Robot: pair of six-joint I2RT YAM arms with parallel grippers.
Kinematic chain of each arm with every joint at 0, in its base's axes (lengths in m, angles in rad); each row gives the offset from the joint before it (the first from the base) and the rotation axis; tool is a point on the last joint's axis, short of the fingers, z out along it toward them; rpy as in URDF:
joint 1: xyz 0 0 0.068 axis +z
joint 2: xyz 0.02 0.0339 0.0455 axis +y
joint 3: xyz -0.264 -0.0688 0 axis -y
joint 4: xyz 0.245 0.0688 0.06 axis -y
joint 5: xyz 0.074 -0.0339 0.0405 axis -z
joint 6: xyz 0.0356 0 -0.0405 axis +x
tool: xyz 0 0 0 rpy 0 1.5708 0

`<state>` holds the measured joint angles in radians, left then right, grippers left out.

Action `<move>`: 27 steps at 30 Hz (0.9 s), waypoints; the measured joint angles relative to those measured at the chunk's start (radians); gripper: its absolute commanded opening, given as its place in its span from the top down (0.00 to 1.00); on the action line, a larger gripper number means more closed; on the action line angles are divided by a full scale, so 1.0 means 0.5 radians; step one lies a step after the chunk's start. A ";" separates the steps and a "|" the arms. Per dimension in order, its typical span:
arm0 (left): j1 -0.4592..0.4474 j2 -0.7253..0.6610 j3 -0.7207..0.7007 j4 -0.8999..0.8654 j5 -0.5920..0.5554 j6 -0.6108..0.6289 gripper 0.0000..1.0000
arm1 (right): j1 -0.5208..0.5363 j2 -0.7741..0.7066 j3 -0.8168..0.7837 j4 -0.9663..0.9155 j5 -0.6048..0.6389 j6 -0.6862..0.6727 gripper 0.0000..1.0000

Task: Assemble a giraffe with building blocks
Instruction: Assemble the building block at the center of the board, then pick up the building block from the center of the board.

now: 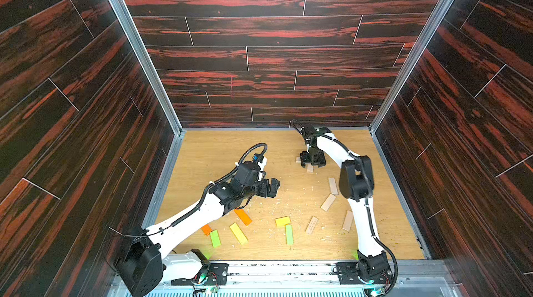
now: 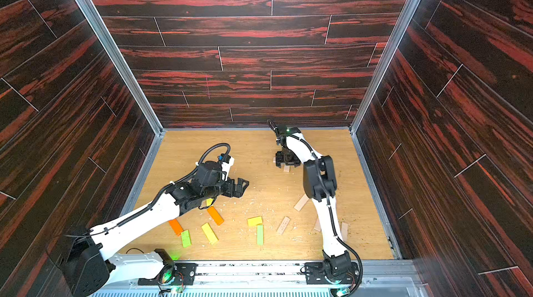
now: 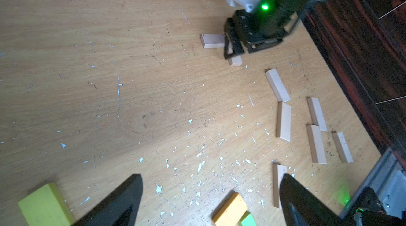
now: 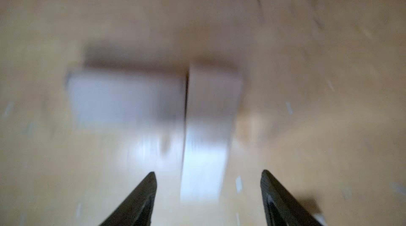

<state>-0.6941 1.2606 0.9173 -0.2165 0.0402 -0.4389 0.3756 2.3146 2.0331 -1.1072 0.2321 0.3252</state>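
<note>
Presently: right tool (image 1: 312, 165) is hovering, jaws apart and gripping nothing, over two pale planks (image 3: 212, 40) close together at right angles toward the desk's (image 1: 230, 148) far edge; likely early body-laying. Left tool (image 3: 211, 183) is hanging wide apart, empty. Next: fetching a loose plank (image 1: 333, 185) lying toward the right edge.

Right wrist view: motion-blurred throughout. The wide pale plank (image 4: 127, 97) and the narrow pale plank (image 4: 208, 126) show smeared outlines only; contact between them cannot be determined. In both top views the right pincer (image 1: 313, 164) covers these two, with only their ends showing. Orange plank (image 1: 206, 229): partly hidden under the left arm (image 1: 196, 217). Left wrist view: yellow plank (image 3: 44, 205) and green plank (image 3: 248, 220) are cut off by the picture's edge.
</note>
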 measured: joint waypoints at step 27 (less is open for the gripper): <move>-0.056 -0.072 -0.069 -0.024 0.078 -0.202 0.00 | -0.304 -1.259 -1.851 0.700 -0.134 0.202 0.25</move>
<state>-0.7223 1.2243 0.8825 -0.2287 0.0792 -0.5400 0.2237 1.6852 1.1076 -0.7574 0.1654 0.4263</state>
